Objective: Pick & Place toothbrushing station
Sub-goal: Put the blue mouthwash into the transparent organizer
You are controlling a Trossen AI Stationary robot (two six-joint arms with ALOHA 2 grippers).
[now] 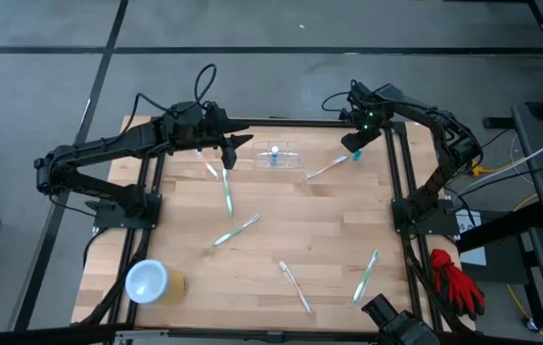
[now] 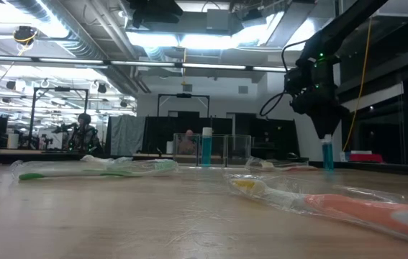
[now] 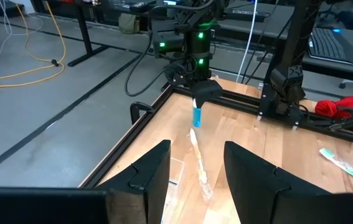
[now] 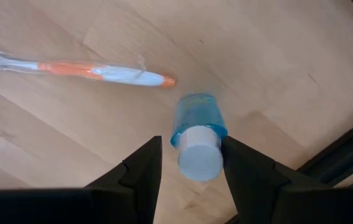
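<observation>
The clear plastic holder (image 1: 279,155) stands at the table's far middle with a blue tube with a white cap (image 1: 273,153) upright in it; both also show in the low view (image 2: 225,150). My left gripper (image 1: 237,144) is open and empty just left of the holder. My right gripper (image 1: 355,144) is open at the far right and points down over a second blue tube (image 4: 198,134). Its fingers stand on either side of the tube's white cap (image 4: 199,160), with bare wood showing between the cap and one finger. The tube (image 2: 327,153) stands upright, its lower end at the table.
Several wrapped toothbrushes lie about: one beside the tube (image 1: 327,170), two by the left gripper (image 1: 228,196), others toward the near edge (image 1: 295,286). A yellow cup with a white top (image 1: 153,283) stands near left. A red glove (image 1: 455,283) lies off the table's right side.
</observation>
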